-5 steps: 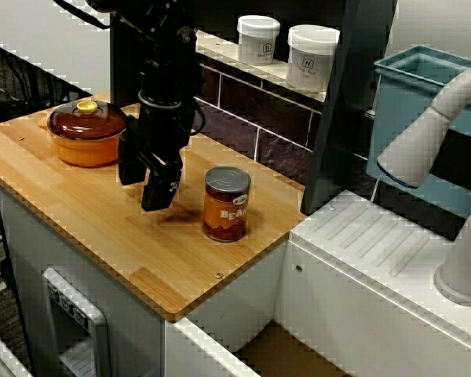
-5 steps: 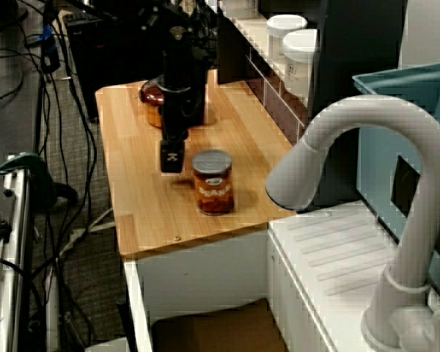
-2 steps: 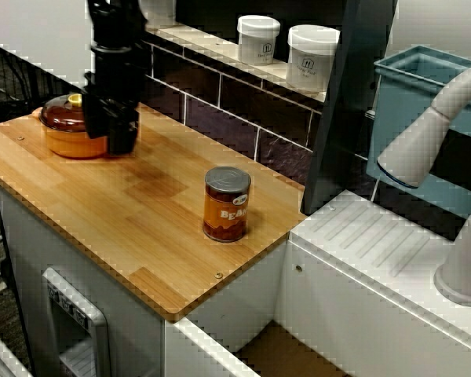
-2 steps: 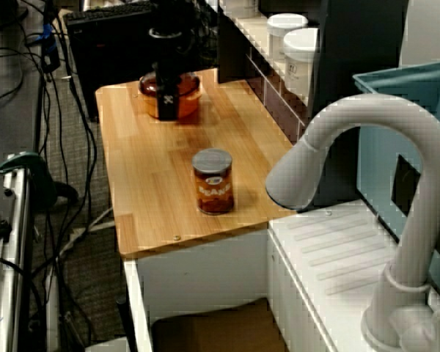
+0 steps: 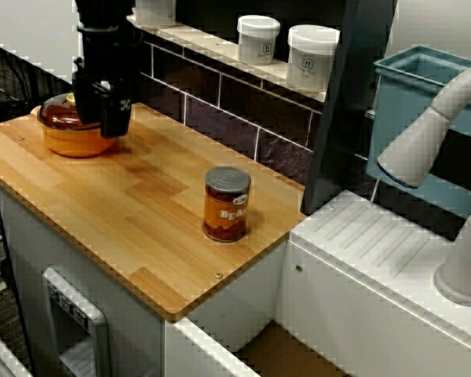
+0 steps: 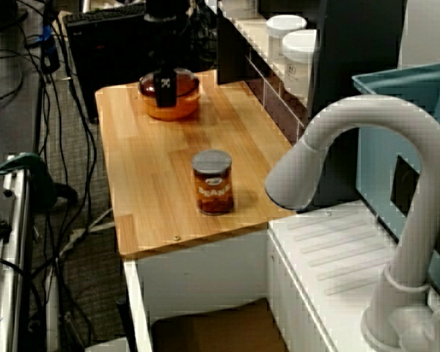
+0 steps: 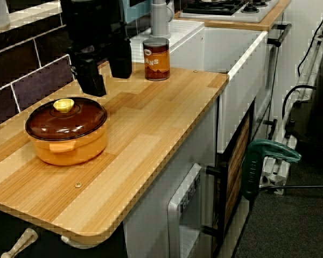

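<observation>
**At the counter's left end: an empty gripper (image 5: pixel 100 116) beside the lidded casserole pot (image 5: pixel 67 141)**

Toward the left end of the wooden counter (image 5: pixel 141 236), near its back edge, we see the orange casserole pot sitting flat, its brown lid seated. Just right of it the gripper hangs point-down. The view from the pot's end shows its fingers (image 7: pixel 91 80) spread with nothing between them and seemingly clear of the pot, so we judge it a hover, not a grasp. Further right, the bean can (image 5: pixel 226 204) stands upright, well apart from both and back from the front edge. Three white jars (image 5: pixel 258 39) line the shelf behind.
</observation>
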`<move>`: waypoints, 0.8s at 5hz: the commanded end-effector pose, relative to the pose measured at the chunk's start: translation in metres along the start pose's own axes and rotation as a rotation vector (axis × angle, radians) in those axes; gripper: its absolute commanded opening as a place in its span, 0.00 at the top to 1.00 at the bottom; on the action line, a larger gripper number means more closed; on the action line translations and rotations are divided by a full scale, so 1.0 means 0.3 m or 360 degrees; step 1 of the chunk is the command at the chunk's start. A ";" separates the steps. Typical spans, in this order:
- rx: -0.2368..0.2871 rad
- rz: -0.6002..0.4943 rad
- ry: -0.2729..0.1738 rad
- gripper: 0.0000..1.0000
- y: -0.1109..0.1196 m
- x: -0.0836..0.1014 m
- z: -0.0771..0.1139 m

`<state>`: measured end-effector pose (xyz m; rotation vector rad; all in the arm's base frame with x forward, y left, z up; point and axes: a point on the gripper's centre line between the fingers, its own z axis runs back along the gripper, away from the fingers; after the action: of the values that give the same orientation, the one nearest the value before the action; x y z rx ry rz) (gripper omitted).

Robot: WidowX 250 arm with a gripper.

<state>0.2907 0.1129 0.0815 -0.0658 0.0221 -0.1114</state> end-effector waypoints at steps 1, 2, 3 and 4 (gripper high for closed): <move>0.0055 0.0041 -0.0190 0.00 0.062 -0.002 0.127; 0.0090 0.0057 -0.0231 0.00 0.087 0.004 0.138; 0.0097 0.0071 -0.0277 0.00 0.131 0.019 0.168; 0.0130 0.0075 -0.0314 0.00 0.167 0.031 0.164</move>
<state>0.3030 0.1586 0.1125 -0.0223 -0.1324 -0.0534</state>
